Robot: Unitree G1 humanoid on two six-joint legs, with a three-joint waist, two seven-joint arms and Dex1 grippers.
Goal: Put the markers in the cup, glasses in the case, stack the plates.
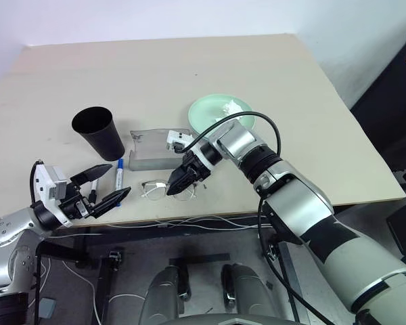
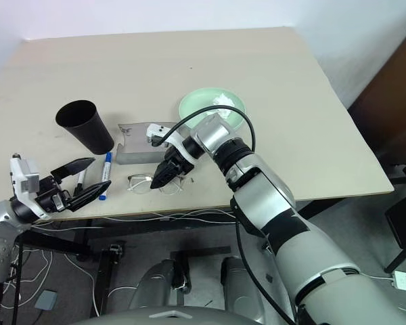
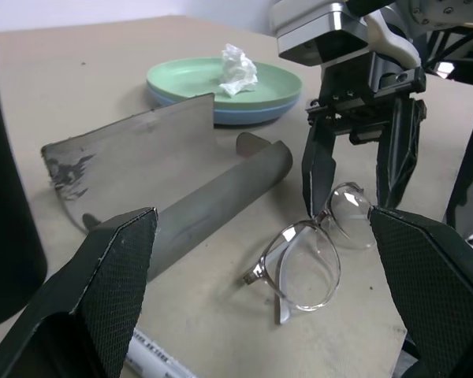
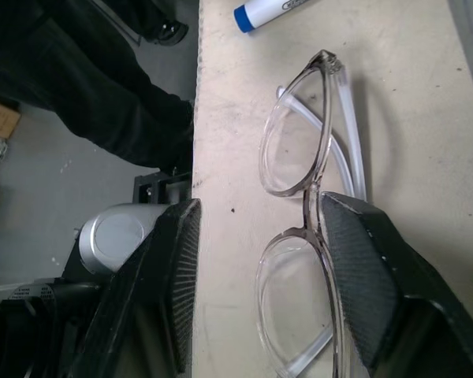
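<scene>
A beige table (image 1: 311,122) held stacked plates (image 1: 210,115) bearing a tissue (image 1: 231,106), an empty cup (image 1: 98,131) and an open, empty case (image 1: 155,149). Right gripper (image 1: 179,181) straddled the glasses (image 1: 164,190), not clamped. Left gripper (image 1: 101,184) gaped above the markers (image 1: 119,174); their print was unreadable.

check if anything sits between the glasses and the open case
Nothing visible does. The glasses lie on bare table just in front of the open case, with the right hand straddling one lens; the blue marker lies off to the side.
</scene>
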